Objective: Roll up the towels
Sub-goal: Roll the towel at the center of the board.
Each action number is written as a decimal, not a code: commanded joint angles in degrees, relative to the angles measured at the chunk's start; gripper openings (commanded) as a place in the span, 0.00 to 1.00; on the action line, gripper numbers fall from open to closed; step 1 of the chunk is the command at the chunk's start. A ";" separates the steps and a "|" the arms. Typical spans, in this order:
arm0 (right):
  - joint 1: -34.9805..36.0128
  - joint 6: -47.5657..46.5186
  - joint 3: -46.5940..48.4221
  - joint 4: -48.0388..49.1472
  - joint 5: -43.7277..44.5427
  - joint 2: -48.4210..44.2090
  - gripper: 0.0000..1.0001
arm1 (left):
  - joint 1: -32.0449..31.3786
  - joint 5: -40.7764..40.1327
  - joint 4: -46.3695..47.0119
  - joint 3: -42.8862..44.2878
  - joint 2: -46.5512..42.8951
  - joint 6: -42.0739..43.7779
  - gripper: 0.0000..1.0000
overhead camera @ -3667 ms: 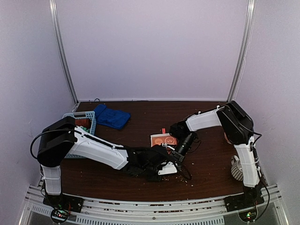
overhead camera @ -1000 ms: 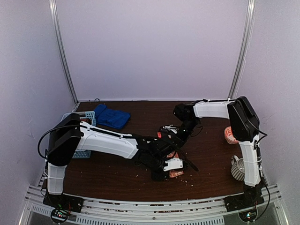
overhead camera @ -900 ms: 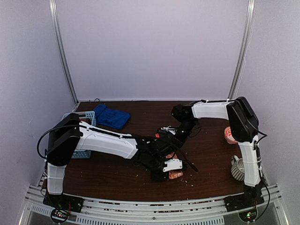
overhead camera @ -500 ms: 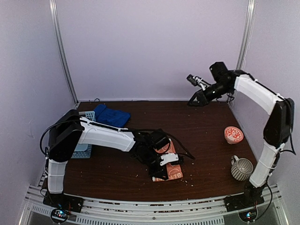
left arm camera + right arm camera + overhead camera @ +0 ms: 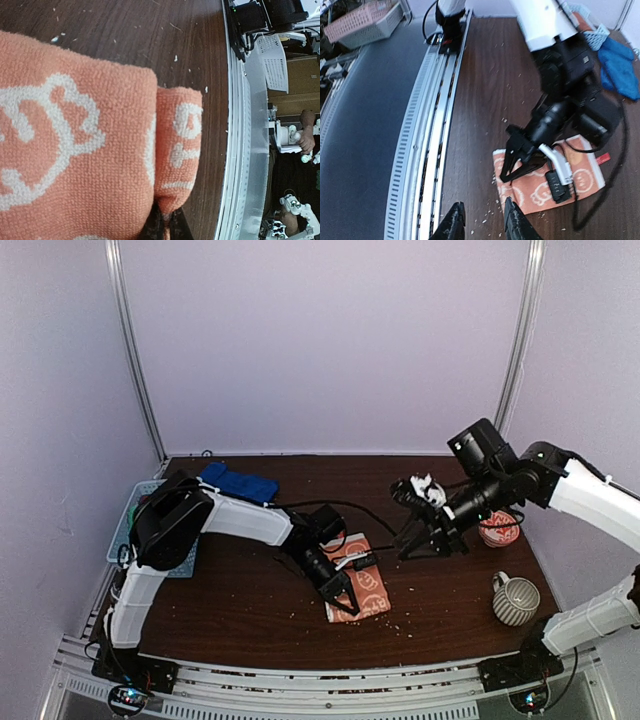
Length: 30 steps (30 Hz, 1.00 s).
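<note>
The orange towel with white pattern (image 5: 368, 592) lies on the table front of centre, its near end folded over (image 5: 177, 130). My left gripper (image 5: 340, 598) rests on it, fingers pinched together on the folded edge (image 5: 166, 231). It also shows in the right wrist view (image 5: 505, 176), on the towel (image 5: 530, 195). My right gripper (image 5: 420, 543) hangs open and empty above the table, right of the towel; its fingers stand apart (image 5: 482, 222). The royal blue towel (image 5: 240, 483) lies crumpled at the back left (image 5: 620, 65). A dark red towel shows in the basket.
A light blue basket (image 5: 128, 515) stands at the left edge, partly behind my left arm. The orange-and-white bowl (image 5: 498, 530) and a ribbed mug (image 5: 515, 600) stand at the right. The metal rail (image 5: 320, 680) runs along the table's front edge. Crumbs dot the wood.
My right arm left the towel, swung high to the back, then came down to the right of the towel. My left gripper stayed on the orange towel, which now lies flatter.
</note>
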 commanded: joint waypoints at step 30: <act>19.67 -1.88 -18.89 28.88 37.12 23.80 0.18 | 0.54 0.70 -6.22 3.46 3.61 0.58 0.01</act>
